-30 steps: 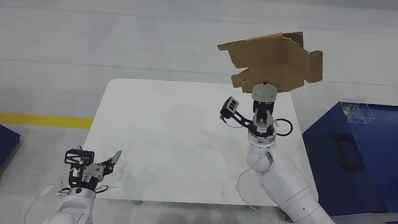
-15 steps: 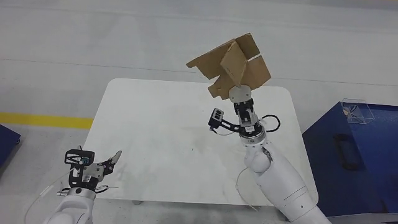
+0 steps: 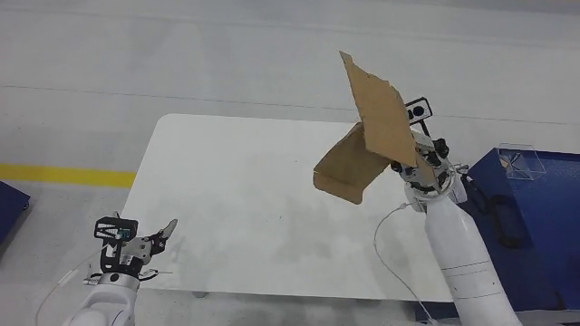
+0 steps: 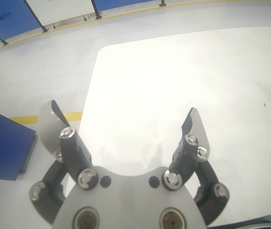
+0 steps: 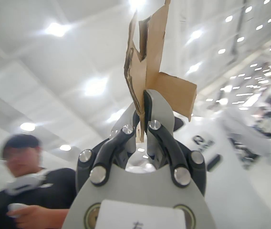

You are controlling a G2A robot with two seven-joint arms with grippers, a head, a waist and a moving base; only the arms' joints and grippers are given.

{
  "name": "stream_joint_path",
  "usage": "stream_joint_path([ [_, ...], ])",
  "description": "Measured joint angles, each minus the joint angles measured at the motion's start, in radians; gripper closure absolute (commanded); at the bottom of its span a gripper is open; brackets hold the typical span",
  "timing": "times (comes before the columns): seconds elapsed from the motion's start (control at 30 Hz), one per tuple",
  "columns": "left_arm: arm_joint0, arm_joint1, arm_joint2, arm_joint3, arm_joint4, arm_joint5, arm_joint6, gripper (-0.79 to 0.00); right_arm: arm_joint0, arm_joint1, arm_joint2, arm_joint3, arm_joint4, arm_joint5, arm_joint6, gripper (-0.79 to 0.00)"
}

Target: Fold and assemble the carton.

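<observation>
The carton [image 3: 379, 116] is a flat brown cardboard blank, not yet a box, so nothing sits in it. It is up in the air over the right side of the table [image 3: 227, 199], and I see it tilted, with the broad faces of two panels showing from above. One long panel rises toward the far side and a second panel hangs folded down toward the tabletop. In the right wrist view its notched flaps stand up past the claw, with one flap bent off to the side.

My right gripper [image 5: 142, 103] has its jaws pinched tight on the lower edge of the cardboard. My left gripper [image 4: 122, 110] hangs over the near left corner of the table, jaws spread wide and holding nothing.

A second ago the blank was held up, its panels bent, over the table's far edge. Since then the right arm has swung out to the right edge and turned the sheet. The left arm has not moved.

A small clear box [image 3: 519, 159], contents unreadable, sits on the blue cabinet [image 3: 530, 244] right of the table.
</observation>
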Motion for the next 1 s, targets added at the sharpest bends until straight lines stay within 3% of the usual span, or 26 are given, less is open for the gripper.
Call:
stream_joint_path([
  [0.1,0.000,0.000,0.000,0.000,0.000,0.000,0.000,-0.785,-0.021,0.006,0.046,-0.017,-0.120,-0.157,0.046,0.000],
  [0.4,0.000,0.000,0.000,0.000,0.000,0.000,0.000,-0.785,-0.152,0.007,0.094,-0.199,-0.422,-0.321,-0.104,0.000],
  [0.9,0.000,0.000,0.000,0.000,0.000,0.000,0.000,-0.785,-0.158,0.007,0.092,-0.210,-0.445,-0.332,-0.114,0.000],
  [1.0,0.000,0.000,0.000,0.000,0.000,0.000,0.000,-0.785,-0.158,0.012,0.114,-0.263,-0.502,-0.364,-0.147,0.000],
])
